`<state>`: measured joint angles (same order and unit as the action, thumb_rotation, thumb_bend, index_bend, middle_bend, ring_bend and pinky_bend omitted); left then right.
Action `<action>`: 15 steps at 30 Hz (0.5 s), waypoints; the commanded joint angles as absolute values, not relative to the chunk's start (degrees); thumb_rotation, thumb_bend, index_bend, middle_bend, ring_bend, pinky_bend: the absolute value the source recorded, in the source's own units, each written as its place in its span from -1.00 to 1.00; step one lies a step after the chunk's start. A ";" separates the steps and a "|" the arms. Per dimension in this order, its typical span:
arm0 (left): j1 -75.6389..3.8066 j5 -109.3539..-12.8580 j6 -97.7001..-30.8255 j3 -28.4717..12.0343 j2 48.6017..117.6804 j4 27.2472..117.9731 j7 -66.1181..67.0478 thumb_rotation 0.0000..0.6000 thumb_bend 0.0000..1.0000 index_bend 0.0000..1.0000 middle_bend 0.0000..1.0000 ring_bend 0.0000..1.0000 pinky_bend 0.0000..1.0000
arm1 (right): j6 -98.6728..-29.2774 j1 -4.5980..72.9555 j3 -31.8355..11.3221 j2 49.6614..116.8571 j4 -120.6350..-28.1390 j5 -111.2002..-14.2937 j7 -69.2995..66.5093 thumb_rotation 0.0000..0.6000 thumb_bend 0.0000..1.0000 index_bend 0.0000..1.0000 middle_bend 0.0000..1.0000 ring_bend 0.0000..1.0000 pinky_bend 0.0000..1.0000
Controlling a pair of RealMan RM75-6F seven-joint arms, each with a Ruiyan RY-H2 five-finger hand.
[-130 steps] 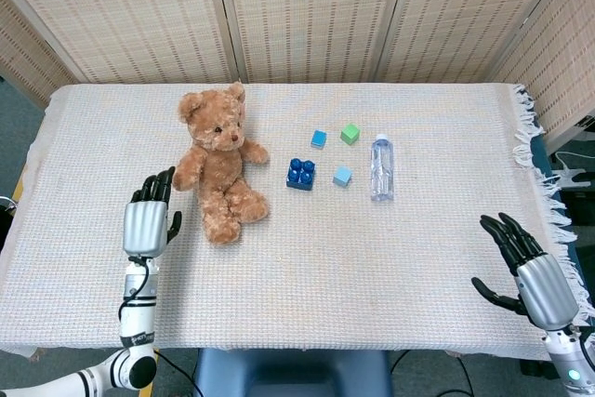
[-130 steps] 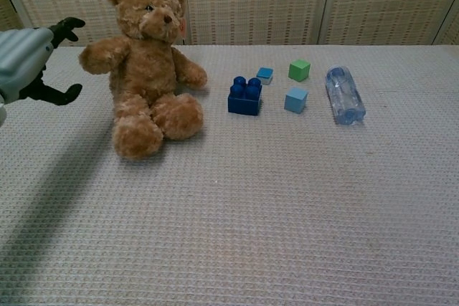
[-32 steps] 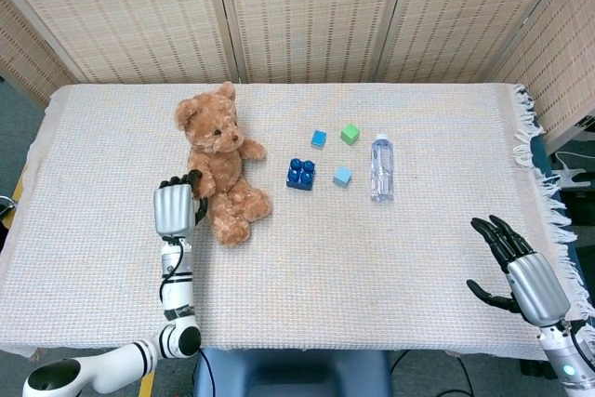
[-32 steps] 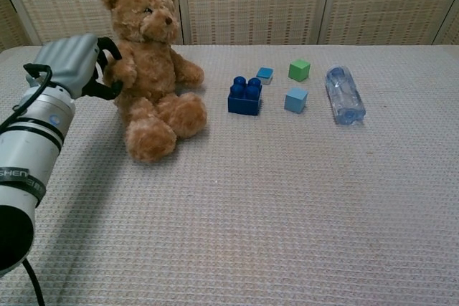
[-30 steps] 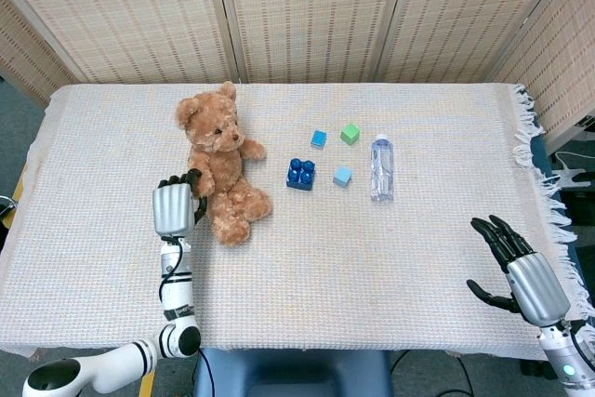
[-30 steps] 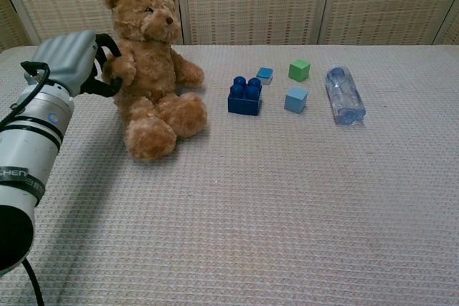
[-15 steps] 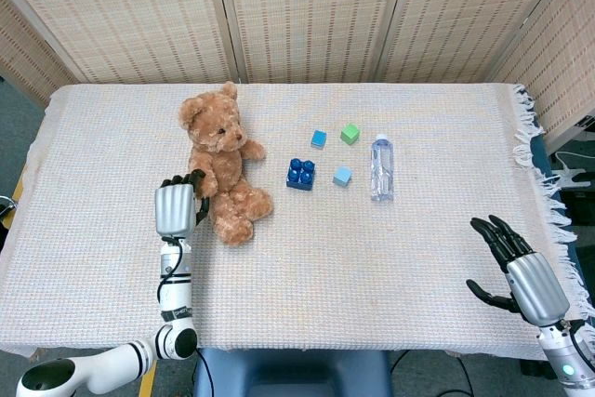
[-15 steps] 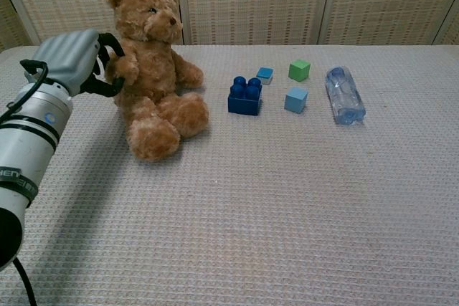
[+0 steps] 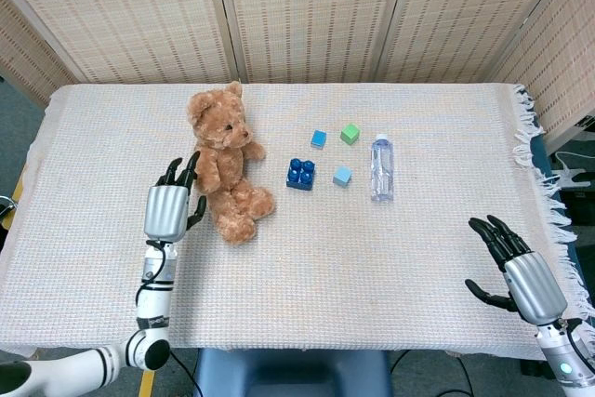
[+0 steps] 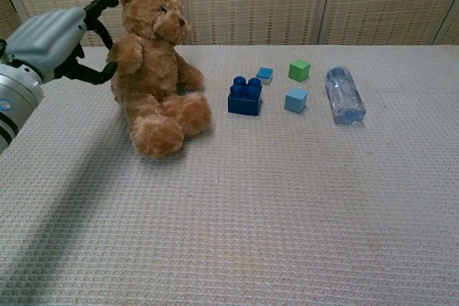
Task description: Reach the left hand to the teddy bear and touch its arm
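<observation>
A brown teddy bear sits on the cloth-covered table, turned a little to the right; the chest view shows it at the left. My left hand is just left of the bear with its fingers spread and nothing in it. In the chest view the left hand has its thumb tip right at the bear's near arm, and I cannot tell if they touch. My right hand hovers open at the table's front right, far from the bear.
Right of the bear lie a dark blue studded brick, a small blue cube, a green cube, a light blue cube and a plastic bottle on its side. A woven screen stands behind the table.
My left hand had its fingers curled around the bear's arm; they have now spread, and the hand has drawn back to the left. The bear has turned slightly right. The right hand stayed put.
</observation>
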<state>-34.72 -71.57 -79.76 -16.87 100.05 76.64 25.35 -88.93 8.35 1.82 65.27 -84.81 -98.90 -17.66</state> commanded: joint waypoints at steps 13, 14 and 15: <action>-21.04 -90.40 -83.85 3.33 76.63 85.83 17.02 1.00 -0.22 -1.00 -0.87 -0.84 -0.26 | -88.73 8.19 2.10 65.66 -84.92 -99.05 -16.20 1.00 -0.73 -1.00 -0.86 -1.00 -0.63; -20.17 -91.13 -84.56 4.07 76.36 85.85 16.67 1.00 -0.22 -1.00 -0.87 -0.84 -0.26 | -88.68 8.14 2.04 65.74 -84.96 -98.88 -15.88 1.00 -0.73 -1.00 -0.85 -1.00 -0.63; -19.60 -91.82 -85.26 4.48 76.32 85.64 16.26 1.00 -0.21 -1.00 -0.86 -0.84 -0.26 | -88.62 8.12 2.01 65.82 -84.98 -98.76 -15.64 1.00 -0.74 -1.00 -0.85 -1.00 -0.63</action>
